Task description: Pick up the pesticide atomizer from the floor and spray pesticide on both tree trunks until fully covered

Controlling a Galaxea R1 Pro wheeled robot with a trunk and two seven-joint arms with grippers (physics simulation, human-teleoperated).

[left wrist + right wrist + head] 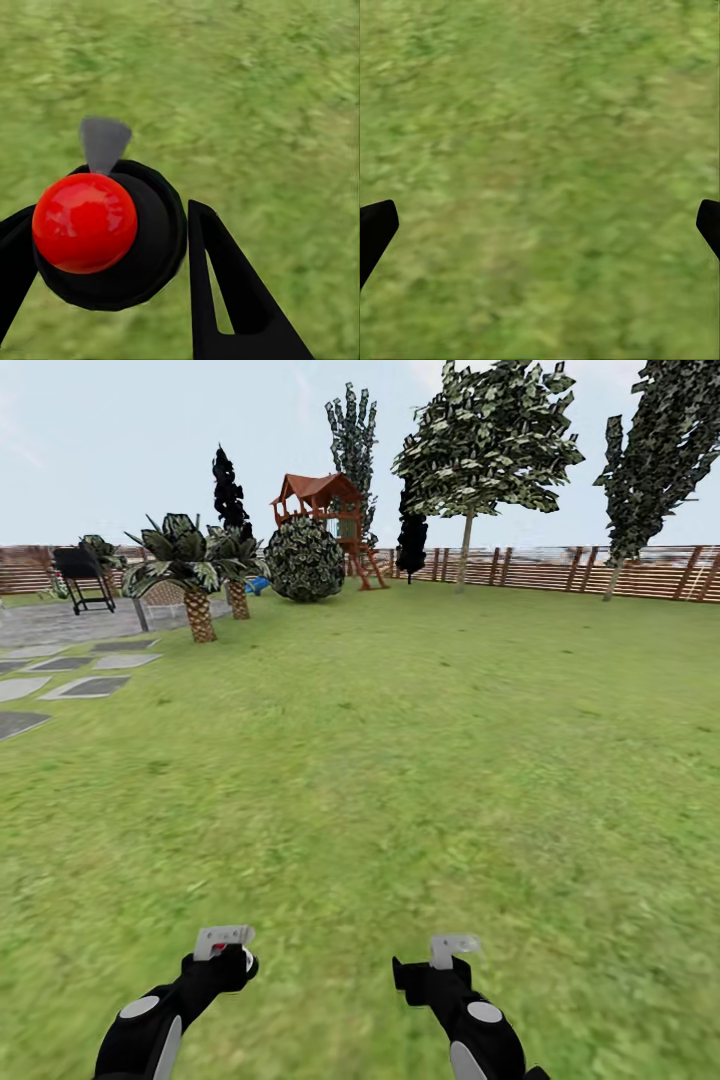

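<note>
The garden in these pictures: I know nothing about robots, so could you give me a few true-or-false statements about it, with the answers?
1. A wooden playhouse stands near the fence at the lawn's far end. True.
2. The right gripper is clamped on a bottle. False: its fingers stand wide apart over bare grass.
3. A black grill stands on the paved area to the left. True.
4. The robot is right up against a tree trunk. False: the trees stand far off across the lawn, by the fence.
</note>
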